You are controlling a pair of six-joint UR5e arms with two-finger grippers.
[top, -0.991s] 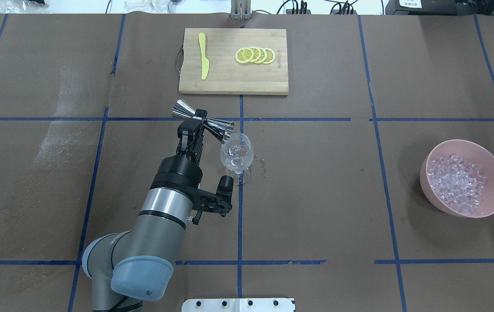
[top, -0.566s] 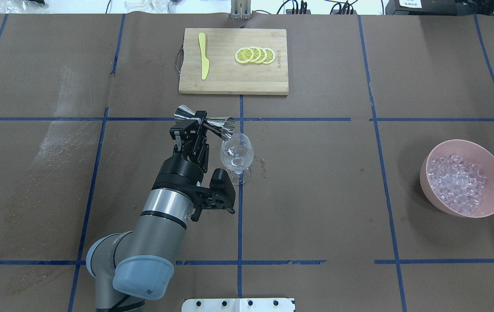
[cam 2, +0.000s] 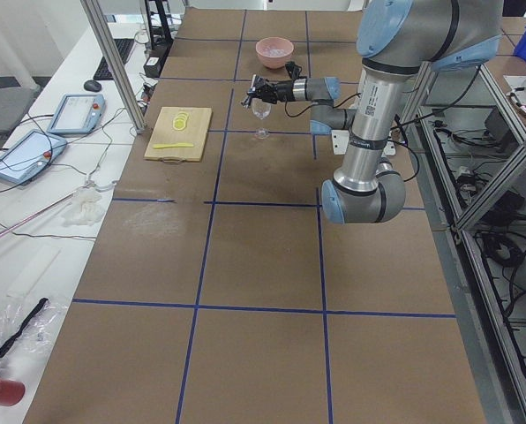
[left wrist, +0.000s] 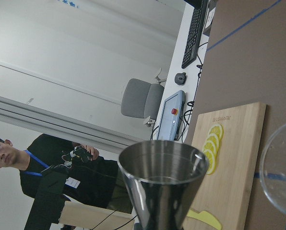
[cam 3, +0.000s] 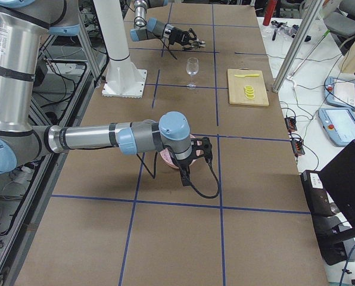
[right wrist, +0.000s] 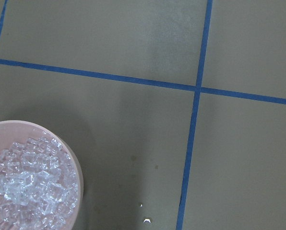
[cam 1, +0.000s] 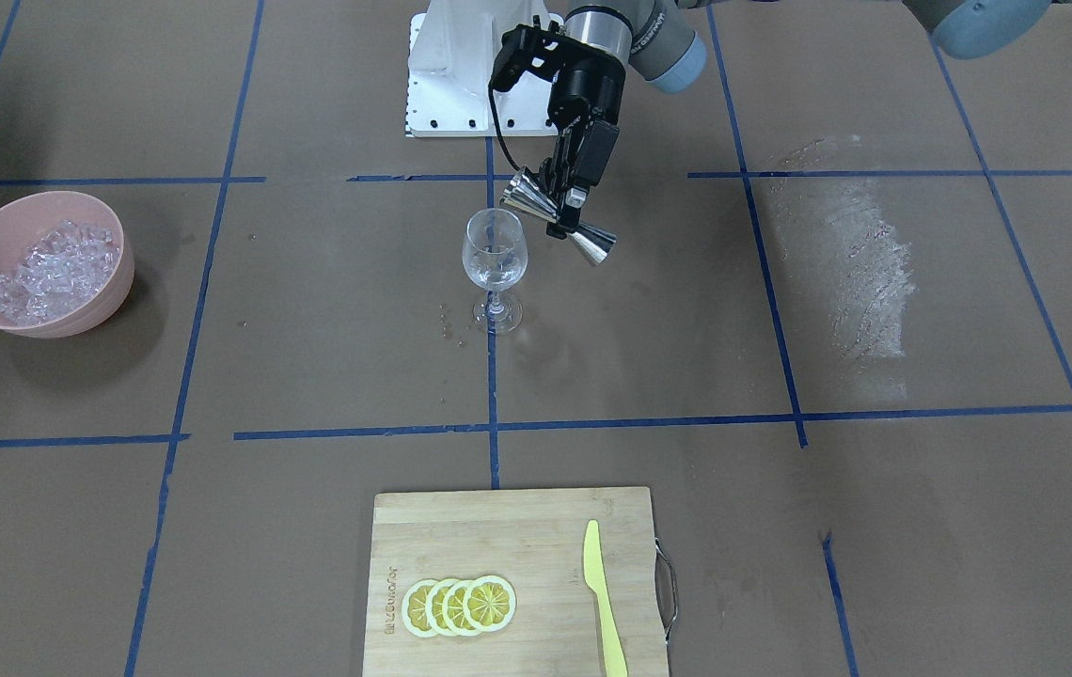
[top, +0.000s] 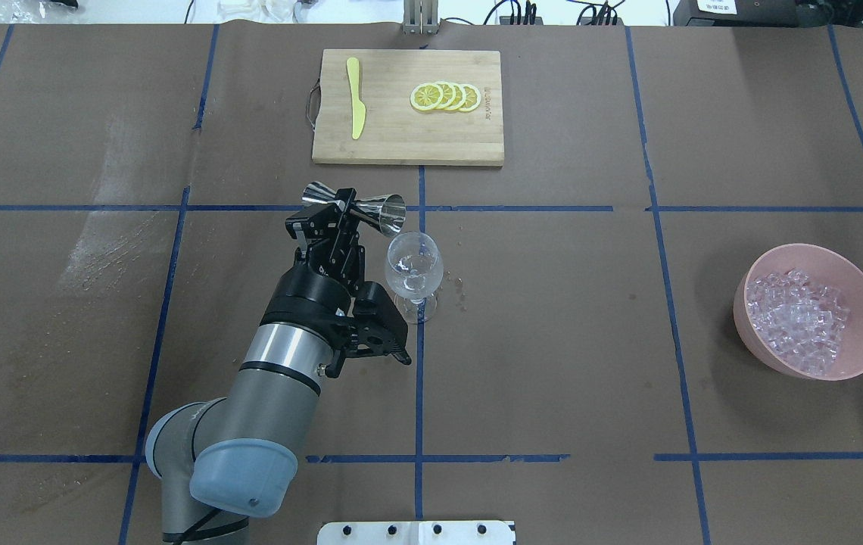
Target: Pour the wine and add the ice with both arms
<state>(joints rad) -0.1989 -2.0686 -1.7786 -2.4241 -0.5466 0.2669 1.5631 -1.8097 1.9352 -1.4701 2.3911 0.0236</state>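
Note:
My left gripper [top: 346, 208] is shut on the waist of a steel double jigger [top: 359, 205], also in the front view [cam 1: 562, 220]. The jigger lies nearly level, its open mouth [left wrist: 162, 165] just left of and above the rim of the wine glass [top: 414, 266]. The glass stands upright and holds a little clear wine [cam 1: 493, 270], barely visible. The ice [top: 799, 316] is heaped in a pink bowl [top: 753, 284] at the right. My right gripper [cam 3: 196, 152] shows only in the exterior right view, above the bowl; it is open.
A wooden cutting board [top: 394, 136] at the far side carries a yellow knife [top: 356, 98] and several lemon slices [top: 447, 97]. Small droplets [top: 460, 286] lie on the brown paper right of the glass foot. The right wrist view shows the bowl's rim [right wrist: 74, 158] at lower left.
The left wrist has rolled back, bringing the jigger from tilted down into the glass to nearly level, and its mouth has moved up and away from the glass rim.

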